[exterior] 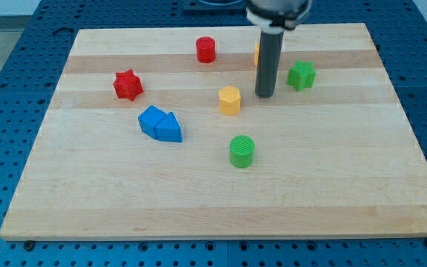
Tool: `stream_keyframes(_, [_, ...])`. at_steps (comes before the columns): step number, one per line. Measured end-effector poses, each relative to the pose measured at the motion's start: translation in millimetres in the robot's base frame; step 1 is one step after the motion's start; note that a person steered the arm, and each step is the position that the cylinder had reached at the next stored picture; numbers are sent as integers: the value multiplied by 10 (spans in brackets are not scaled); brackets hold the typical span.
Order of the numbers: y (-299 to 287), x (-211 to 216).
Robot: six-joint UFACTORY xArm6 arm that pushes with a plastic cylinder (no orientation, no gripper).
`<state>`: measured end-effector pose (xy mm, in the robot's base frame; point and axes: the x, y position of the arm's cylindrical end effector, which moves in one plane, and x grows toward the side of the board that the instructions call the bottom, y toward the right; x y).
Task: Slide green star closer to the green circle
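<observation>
My tip (265, 95) sits between green star (301, 76) and yellow block (230, 100) (touching neither).

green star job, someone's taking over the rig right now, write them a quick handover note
Tool: no gripper, only the rod. My tip rests on the board between the yellow block and the green star, just to the view's left of the star and not touching it.

Job's things: the green star sits toward the view's upper right. The green circle stands lower down, near the board's middle, to the view's lower left of the star.

Done: nothing visible; star and circle are well apart.

Left: bring the tip round to the star's upper right side, probably, and push it toward the view's lower left, clear of the yellow block.
</observation>
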<state>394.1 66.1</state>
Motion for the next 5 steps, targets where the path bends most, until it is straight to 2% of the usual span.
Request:
stream_keyframes(1, [124, -42])
stream_keyframes(2, [124, -487])
stream_keyframes(3, [178, -737])
stream_keyframes(4, [609, -787])
stream_keyframes(5, [960, -665])
